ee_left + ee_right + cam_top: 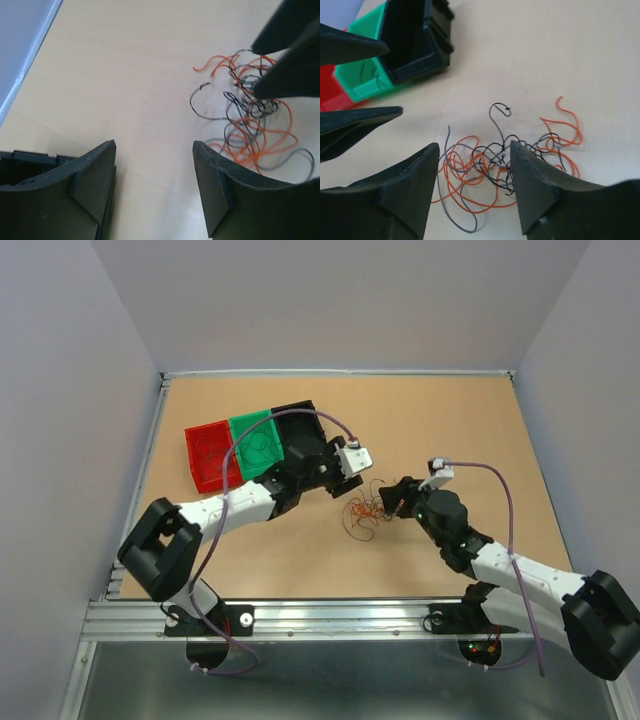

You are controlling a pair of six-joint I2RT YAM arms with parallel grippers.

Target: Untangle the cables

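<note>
Near right gripper (473,145), tangled cables (487,157), partly hidden

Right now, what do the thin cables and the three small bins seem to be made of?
Cables: probably plastic-insulated wire, orange, black and grey, matte, holding springy curls. Red bin, green bin, black bin: likely moulded plastic; uniform colour, slight sheen, stiff thin walls.

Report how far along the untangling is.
Done: thin loops seem to lie in the red bin and green bin. In hand: nothing; the left fingers and right fingers stand open, the right pair held above the edge of the cables. Left: those orange and dark cables form one tangled clump.
</note>
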